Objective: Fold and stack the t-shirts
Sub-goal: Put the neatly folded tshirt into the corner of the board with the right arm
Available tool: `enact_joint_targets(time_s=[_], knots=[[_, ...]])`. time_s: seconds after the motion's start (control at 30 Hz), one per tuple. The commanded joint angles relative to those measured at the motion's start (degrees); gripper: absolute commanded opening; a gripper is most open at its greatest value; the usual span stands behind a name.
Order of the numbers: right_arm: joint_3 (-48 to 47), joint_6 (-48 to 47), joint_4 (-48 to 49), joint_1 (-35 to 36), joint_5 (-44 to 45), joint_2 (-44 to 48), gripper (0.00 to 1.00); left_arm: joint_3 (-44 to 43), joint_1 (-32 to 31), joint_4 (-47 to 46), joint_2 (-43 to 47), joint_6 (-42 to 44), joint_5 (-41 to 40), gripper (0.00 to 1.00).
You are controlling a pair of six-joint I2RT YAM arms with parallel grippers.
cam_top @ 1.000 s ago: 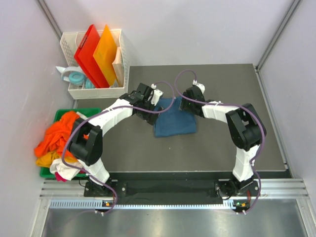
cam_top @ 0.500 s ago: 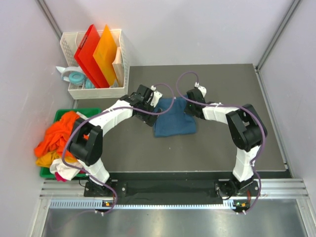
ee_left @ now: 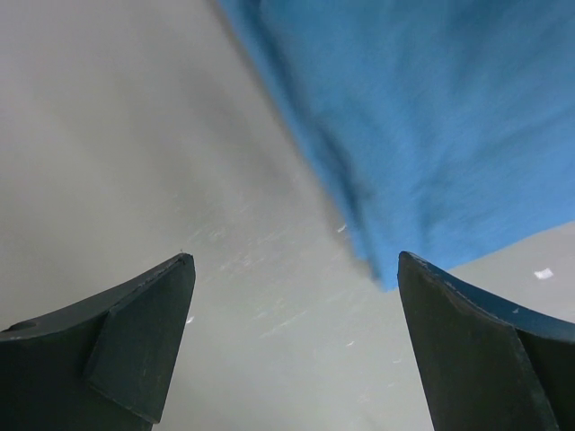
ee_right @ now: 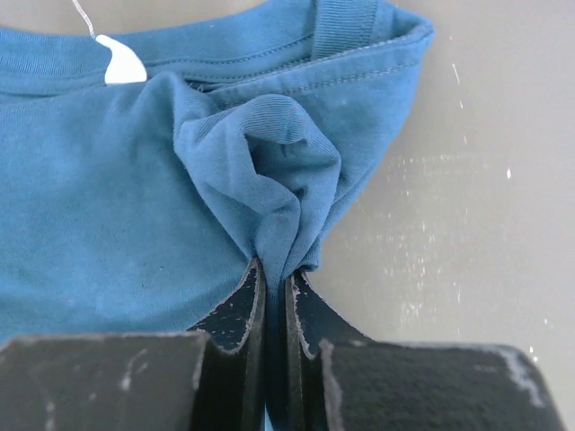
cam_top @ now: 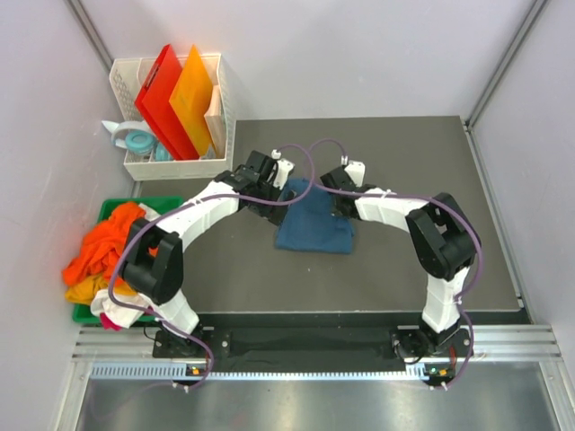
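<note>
At the near left, orange, yellow and white shirts [cam_top: 101,247] lie heaped in a green bin [cam_top: 166,203]. Mid-surface, the blue shirt [cam_top: 310,229] lies partly folded, so this looks like the folding step on the first one. The right claw [ee_right: 274,278] is clenched on a pinch of fabric by the collar. The left claw [ee_left: 295,260] gapes just off the shirt's left edge, gripping nothing. It probably needs to move away so the right one alone can drag the shirt to the right. Beyond, the dark surface [cam_top: 404,260] runs to a white basket [cam_top: 175,167] of red and orange boards [cam_top: 180,99] and pale walls [cam_top: 359,54].
</note>
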State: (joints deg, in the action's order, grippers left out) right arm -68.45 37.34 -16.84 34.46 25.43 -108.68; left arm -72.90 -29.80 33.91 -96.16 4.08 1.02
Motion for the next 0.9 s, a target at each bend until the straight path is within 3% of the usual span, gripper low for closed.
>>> enact_joint_targets(time_s=[0.0, 0.2, 0.33, 0.53, 0.87], knots=[[1.9, 0.9, -11.0, 4.2, -1.3, -3.2, 0.0, -6.7, 0.0, -2.4, -3.2, -6.2, 5.3, 0.99], [2.3, 2.9, -10.4, 5.2, -2.0, -5.5, 0.0, -8.1, -0.1, -1.3, -7.3, -6.3, 4.3, 0.99], [1.9, 2.7, -15.0, 4.1, 4.8, -0.2, 0.0, -6.9, 0.4, -1.0, -5.2, -4.9, 1.4, 0.99], [-4.9, -1.9, -26.3, -0.2, 16.7, 6.2, 0.0, -4.6, 2.7, -1.4, -1.2, -4.6, 1.0, 0.99], [-9.7, -7.8, -32.0, -10.6, 20.4, 7.9, 0.0, -2.6, 7.6, 1.7, 5.4, -2.4, 2.2, 0.99]])
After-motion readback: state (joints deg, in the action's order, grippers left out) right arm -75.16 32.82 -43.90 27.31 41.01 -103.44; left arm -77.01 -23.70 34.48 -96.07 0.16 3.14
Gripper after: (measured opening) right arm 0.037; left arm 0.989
